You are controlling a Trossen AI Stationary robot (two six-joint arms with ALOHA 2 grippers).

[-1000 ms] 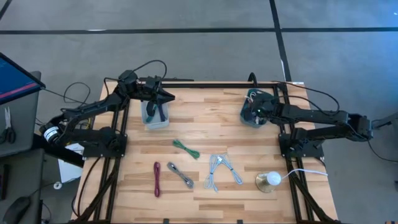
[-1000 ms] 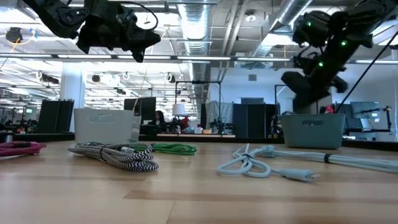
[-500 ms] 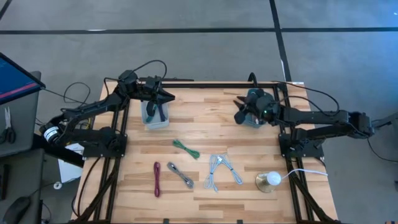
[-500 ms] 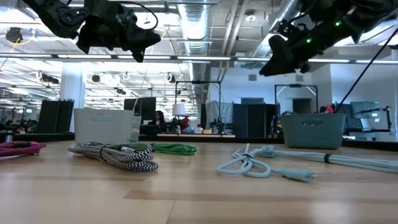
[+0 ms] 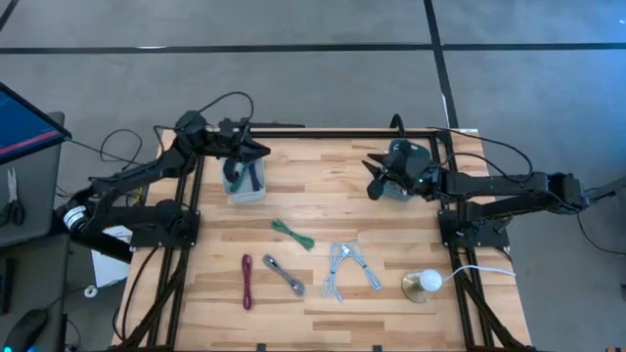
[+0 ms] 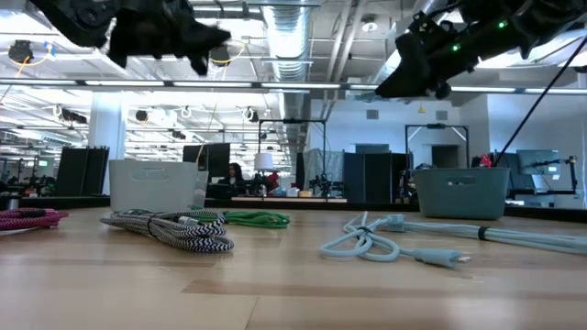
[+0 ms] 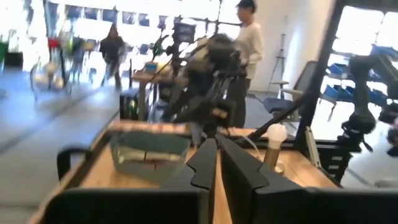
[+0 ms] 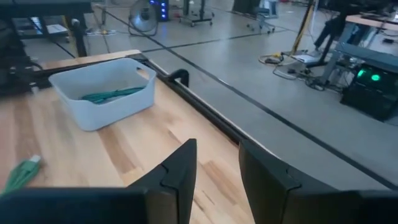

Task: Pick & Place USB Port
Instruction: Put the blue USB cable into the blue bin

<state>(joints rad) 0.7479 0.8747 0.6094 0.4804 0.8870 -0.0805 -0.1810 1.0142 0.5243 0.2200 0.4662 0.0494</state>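
Several bundled USB cables lie loose on the wooden table: a green one (image 5: pixel 291 233), a maroon one (image 5: pixel 246 281), a black-and-white braided one (image 5: pixel 284 276) and a pale blue one (image 5: pixel 348 266). My left gripper (image 5: pixel 264 152) hangs shut and holds nothing, high over the far rim of a white bin (image 5: pixel 245 182). That bin holds a green cable (image 8: pixel 112 94). My right gripper (image 5: pixel 373 180) is open with nothing between its fingers. It points almost level toward the table's left, above and beside a grey-blue bin (image 5: pixel 399 186) that holds a white cable (image 7: pixel 146 158).
A brass-footed lamp (image 5: pixel 423 284) with a white cord stands at the near right. Black frame rails run along the table's left and right edges. People stand in the room beyond the table (image 7: pixel 249 37). Bare wood lies between the two bins.
My right gripper has come up out of the grey-blue bin, swung toward the table's left and tipped from pointing down to nearly level. My left gripper has risen a little above the white bin. The cables on the table have not moved.
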